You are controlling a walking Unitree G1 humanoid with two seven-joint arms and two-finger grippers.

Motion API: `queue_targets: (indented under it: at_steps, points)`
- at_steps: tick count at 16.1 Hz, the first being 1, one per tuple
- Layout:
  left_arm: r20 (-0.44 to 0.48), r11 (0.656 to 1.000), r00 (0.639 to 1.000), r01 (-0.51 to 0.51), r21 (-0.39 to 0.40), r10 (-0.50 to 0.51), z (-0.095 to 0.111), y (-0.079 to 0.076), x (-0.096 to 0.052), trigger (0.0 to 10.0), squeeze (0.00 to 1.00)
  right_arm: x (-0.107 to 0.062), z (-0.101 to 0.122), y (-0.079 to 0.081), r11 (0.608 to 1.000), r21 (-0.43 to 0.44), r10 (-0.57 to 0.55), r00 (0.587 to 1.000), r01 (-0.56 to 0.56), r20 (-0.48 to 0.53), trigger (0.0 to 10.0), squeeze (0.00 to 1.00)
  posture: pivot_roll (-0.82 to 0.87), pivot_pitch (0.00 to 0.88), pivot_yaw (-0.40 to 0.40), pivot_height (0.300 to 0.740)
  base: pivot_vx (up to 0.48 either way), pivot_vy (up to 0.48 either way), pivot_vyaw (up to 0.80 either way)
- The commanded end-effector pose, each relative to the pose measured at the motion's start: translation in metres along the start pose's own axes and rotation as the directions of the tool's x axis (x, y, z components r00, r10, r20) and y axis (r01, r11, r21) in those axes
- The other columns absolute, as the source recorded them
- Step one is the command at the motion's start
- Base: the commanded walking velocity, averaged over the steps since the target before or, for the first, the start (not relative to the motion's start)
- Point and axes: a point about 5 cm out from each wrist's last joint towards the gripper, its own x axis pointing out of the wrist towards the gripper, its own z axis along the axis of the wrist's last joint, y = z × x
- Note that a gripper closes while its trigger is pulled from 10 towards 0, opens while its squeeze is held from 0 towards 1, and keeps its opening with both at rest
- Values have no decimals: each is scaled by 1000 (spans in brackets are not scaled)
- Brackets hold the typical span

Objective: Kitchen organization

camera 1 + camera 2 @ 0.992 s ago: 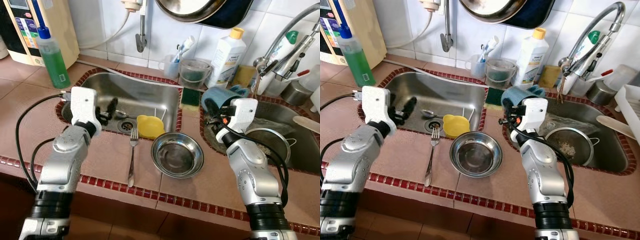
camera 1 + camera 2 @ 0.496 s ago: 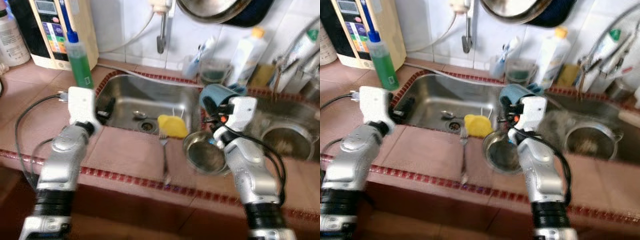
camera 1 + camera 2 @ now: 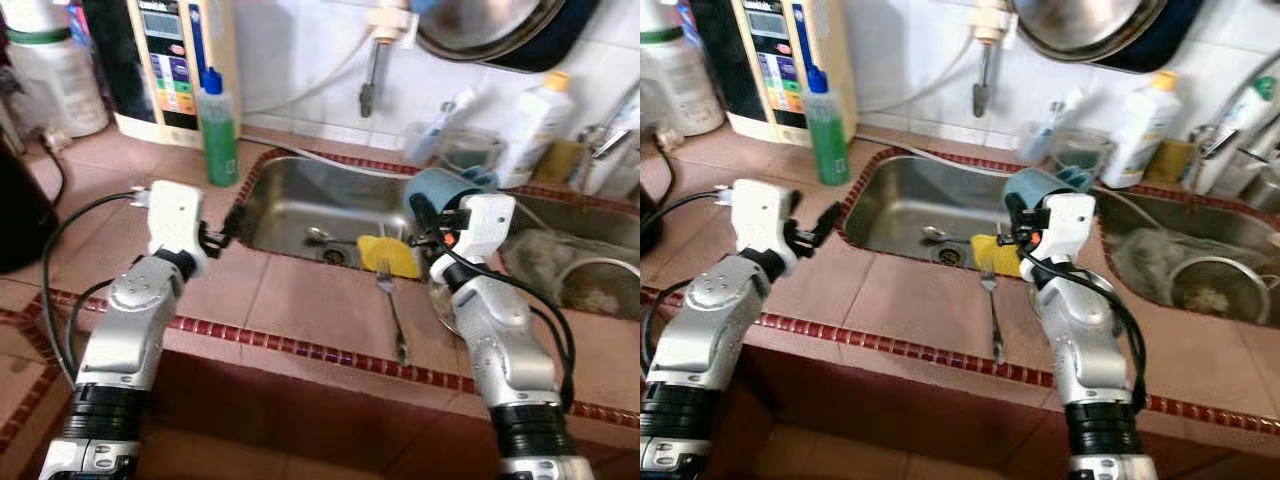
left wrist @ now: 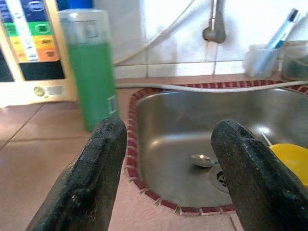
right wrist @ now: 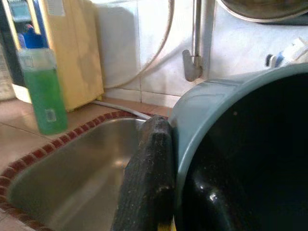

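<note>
Bare tiled desk [image 3: 300, 300] is lying open between the arms. A silver fork [image 3: 391, 305] and yellow plastic piece [image 3: 388, 256] are blocking the right; a green soap bottle [image 3: 216, 130] is guarding the steel sink's [image 3: 300, 200] left corner.

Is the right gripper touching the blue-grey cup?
Touching. In the right wrist view a black finger lies flat against the outside wall of the blue-grey cup, with no gap between them.
</note>
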Motion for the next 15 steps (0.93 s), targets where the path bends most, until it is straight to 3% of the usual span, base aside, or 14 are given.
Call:
queue_targets:
  at_steps: [1, 5, 15]
  points:
    - [12, 999, 999, 30, 23, -30, 4, -4, 0, 10000, 0, 2, 7, -7, 999, -44, -13, 1000, 14, 26, 10000, 0, -22, 10, -71, 732, 0, 0, 0]
    - [22, 999, 999, 49, 22, -49, 5, -2, -3, 10000, 0, 3, 7, -10, 999, -39, -13, 1000, 13, 23, 10000, 0, -17, 0, -72, 732, 167, 0, 0]
    - [33, 998, 998, 59, 7, -59, 5, -3, -3, 10000, 0, 2, 5, -10, 999, -47, 8, 1000, -7, 12, 10000, 0, -17, 0, -81, 732, 465, 0, 0]
